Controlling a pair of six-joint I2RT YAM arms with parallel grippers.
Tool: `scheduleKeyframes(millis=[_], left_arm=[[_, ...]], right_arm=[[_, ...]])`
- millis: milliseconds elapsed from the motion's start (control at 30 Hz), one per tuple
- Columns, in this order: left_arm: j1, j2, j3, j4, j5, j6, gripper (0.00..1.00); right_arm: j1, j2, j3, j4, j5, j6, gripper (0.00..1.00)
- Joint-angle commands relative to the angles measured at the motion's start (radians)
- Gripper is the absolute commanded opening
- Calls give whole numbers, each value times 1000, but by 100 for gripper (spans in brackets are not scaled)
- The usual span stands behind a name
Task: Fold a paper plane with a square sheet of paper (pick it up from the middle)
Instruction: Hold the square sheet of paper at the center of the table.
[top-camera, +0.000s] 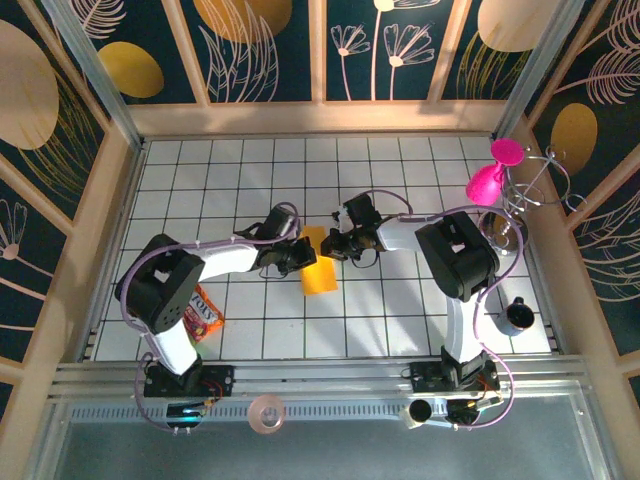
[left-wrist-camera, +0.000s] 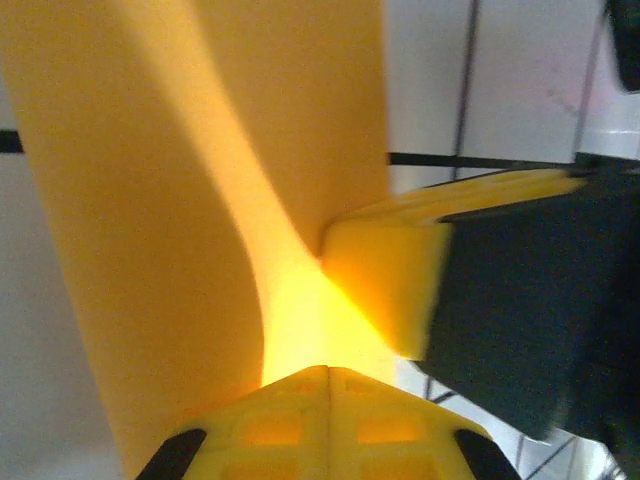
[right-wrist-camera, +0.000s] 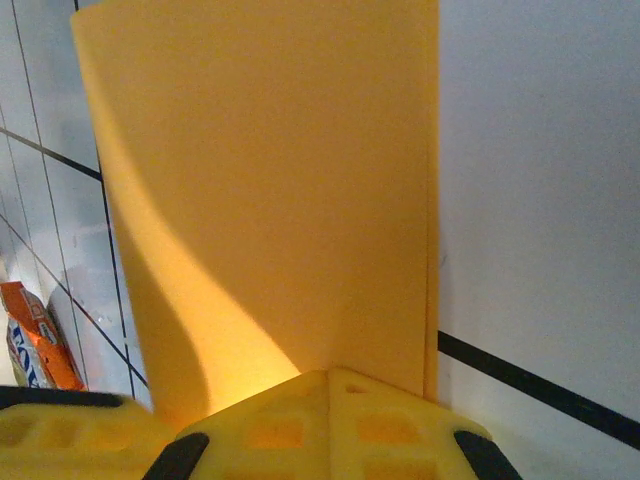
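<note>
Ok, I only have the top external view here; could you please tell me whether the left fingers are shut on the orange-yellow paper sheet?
Observer: Yes; the left wrist view shows the thin orange-yellow paper sheet running into the shut left fingers.
Operator: Thank you. And the right side?
Observer: The right wrist view shows the right fingers shut on the sheet's near edge.
Operator: Is it one layer there?
Observer: It looks like two, lying together along its right edge.
</note>
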Motion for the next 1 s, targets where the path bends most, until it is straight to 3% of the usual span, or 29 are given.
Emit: scheduleKeyframes(millis=[0,967], left_arm=[[-2,29,32,-57,-15,8,3],[0,88,123,-91,-50,51,5]], right_arm=[[7,107,-46,-178,154,12,1],[16,109,-62,-194,181,-7,0]])
